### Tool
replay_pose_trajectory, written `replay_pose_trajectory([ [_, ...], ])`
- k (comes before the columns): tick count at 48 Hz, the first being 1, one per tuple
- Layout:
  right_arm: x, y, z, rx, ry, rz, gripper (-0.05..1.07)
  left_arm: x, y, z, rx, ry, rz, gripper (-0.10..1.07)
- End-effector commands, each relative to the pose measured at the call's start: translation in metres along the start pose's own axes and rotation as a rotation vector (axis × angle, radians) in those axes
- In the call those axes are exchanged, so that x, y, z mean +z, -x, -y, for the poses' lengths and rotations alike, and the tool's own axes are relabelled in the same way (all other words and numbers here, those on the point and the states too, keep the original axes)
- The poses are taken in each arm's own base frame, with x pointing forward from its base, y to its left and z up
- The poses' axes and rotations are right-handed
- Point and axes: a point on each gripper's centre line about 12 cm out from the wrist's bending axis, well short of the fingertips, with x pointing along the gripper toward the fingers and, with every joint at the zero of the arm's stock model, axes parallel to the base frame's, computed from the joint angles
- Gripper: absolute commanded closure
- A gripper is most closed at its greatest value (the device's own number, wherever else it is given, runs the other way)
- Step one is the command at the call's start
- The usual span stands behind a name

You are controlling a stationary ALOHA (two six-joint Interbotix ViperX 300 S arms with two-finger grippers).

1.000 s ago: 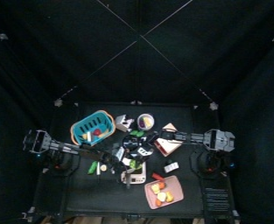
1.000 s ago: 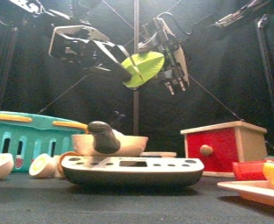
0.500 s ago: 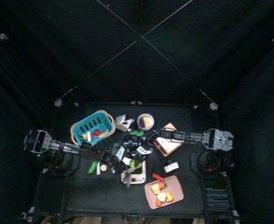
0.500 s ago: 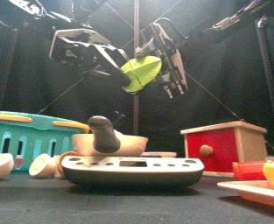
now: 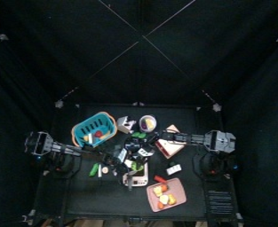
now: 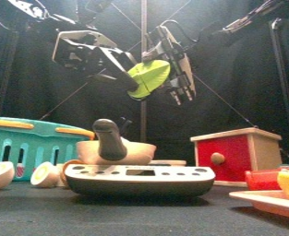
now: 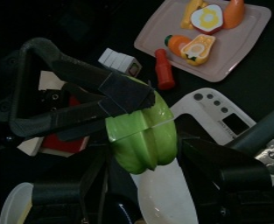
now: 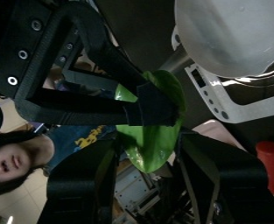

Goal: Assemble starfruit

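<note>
- The starfruit (image 6: 148, 76) hangs in the air high above the middle of the bench (image 6: 36, 217), well clear of everything standing on it, with one pincer on each side of it.
- The left pincer (image 6: 119, 66) comes in from the bench's left edge and is closed on the fruit's upper left part; its wrist view shows a jaw pressed against the green flesh (image 7: 142, 131).
- The right pincer (image 6: 169, 77) comes in from the right edge and is closed on the fruit's right side, so the two arms are equally near and the fruit fills the gap between them.
- The fruit's long axis is tilted: high end toward the right pincer, low end down toward the left and the bench's front edge.
- My judgement: the coming move is a push along that tilted axis, each pincer pressing its part toward the other.
- Whether the halves already meet fully, I cannot tell.
</note>
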Motion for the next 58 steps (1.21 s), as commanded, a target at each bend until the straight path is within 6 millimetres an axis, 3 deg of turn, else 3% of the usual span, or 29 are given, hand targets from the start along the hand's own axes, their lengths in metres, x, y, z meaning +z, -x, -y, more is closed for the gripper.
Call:
replay_pose_trajectory([
  [1,0.01,0.014,-0.008,0.014,0.024,0.065,0.44,0.017,0.002,-0.009,0.026,0.007,0.067,0.06],
  [11,0.004,0.015,-0.005,-0.004,0.03,0.056,0.44,0.01,0.003,-0.006,0.025,0.058,0.054,-0.04],
  [35,-0.015,0.024,0.007,-0.05,0.042,0.08,0.44,-0.003,0.027,0.006,0.033,0.154,0.072,-0.04],
  [58,-0.017,0.022,0.011,-0.081,0.06,0.095,0.44,-0.011,0.03,0.01,0.035,0.202,0.077,-0.04],
])
